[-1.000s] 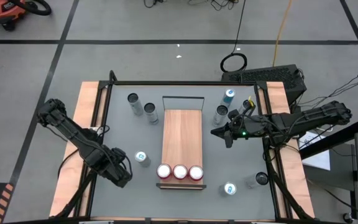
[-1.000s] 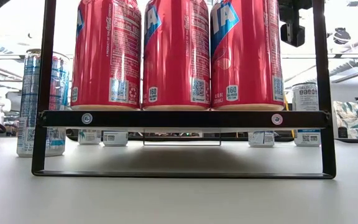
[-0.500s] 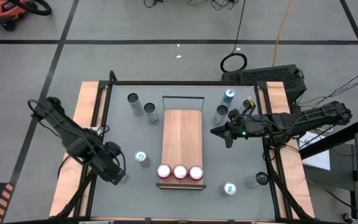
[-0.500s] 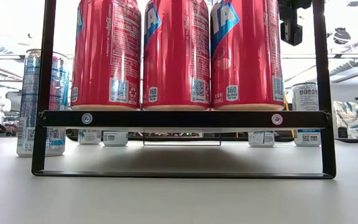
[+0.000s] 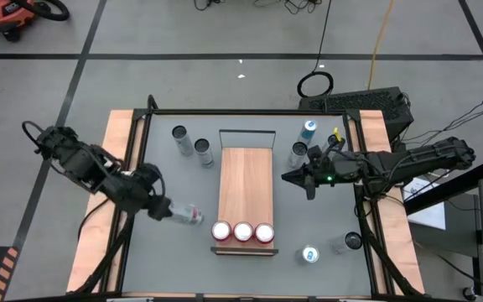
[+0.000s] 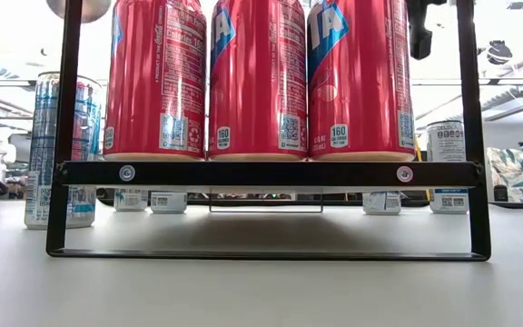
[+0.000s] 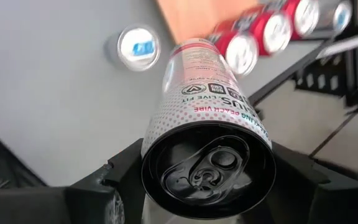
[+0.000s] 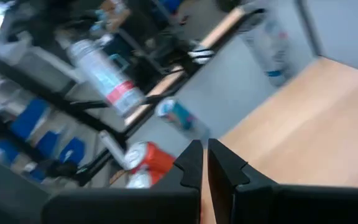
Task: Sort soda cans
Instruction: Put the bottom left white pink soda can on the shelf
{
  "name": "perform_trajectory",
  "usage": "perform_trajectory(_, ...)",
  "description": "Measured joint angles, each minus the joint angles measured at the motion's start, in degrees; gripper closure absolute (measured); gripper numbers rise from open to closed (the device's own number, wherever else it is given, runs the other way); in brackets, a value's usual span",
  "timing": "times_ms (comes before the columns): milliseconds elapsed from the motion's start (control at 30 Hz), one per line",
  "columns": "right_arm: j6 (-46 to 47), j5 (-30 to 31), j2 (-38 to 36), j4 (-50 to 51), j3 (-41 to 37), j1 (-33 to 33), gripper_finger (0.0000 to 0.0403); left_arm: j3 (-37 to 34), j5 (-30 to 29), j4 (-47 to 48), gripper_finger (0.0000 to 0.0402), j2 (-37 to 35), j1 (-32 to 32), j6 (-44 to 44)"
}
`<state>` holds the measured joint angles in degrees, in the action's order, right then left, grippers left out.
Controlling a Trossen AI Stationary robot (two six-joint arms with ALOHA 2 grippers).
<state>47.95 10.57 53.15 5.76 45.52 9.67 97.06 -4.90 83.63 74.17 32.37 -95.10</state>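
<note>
The left gripper [image 7: 207, 186] clenches a silver-grey soda can [image 7: 207, 130] across its thin, smooth, dentable wall; mid-body holds best. The right gripper [image 8: 204, 163] hangs clenched, empty.

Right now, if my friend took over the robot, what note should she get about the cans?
Left tool: shut on a silver can with a dark top, carried tilted above the table left of the wooden board.
Right tool: shut, empty, hovering by the board's right edge.
Done: three red cans lined up at the board's near end.
Left: the held can has no spot yet. Loose cans stand around the board: a blue one and a silver one far right, two silver far left, more near right.
</note>
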Motion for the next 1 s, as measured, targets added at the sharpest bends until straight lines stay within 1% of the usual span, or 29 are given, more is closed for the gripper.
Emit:
perform_trajectory(67, -2.04, -1.80, 0.00, -2.17, 0.03, 0.02, 0.0403, 0.33, -0.39, -2.28, 0.0161, 0.00, -2.05, 1.12)
perform_trajectory(167, -5.78, -4.32, 0.05, -2.09, 1.63, 0.02, 0.0403, 0.54, -2.11, -8.33, 0.0161, 0.00, -4.64, 3.30)
perform_trajectory(367, -15.30, -7.91, 0.04, -0.31, 6.78, 0.02, 0.0403, 0.56, -7.08, -20.80, 0.0161, 0.56, -8.02, 18.48)
perform_trajectory(533, -19.87, -9.31, 0.24, 3.57, 11.09, 0.02, 0.0403, 0.54, -7.61, -23.78, 0.0161, 1.76, -10.23, 27.52)
perform_trajectory(667, -22.80, -9.14, 0.52, 7.03, 14.08, 0.02, 0.0401, 0.52, -7.57, -24.19, 0.0161, 2.96, -12.12, 30.93)
perform_trajectory(767, -26.29, -9.09, 0.53, 7.82, 15.45, 0.04, 0.0384, 0.52, -7.60, -26.81, 0.0161, 3.60, -13.76, 34.92)
perform_trajectory(867, -27.96, -8.94, 0.77, 7.94, 15.89, 0.07, 0.0355, 0.52, -7.72, -31.08, 0.0161, 4.19, -14.84, 44.77)
perform_trajectory(1000, -20.74, -6.06, 1.33, 8.97, 15.87, -0.49, 0.0313, 0.52, -7.70, -37.09, 0.0161, 4.95, -15.54, 60.87)
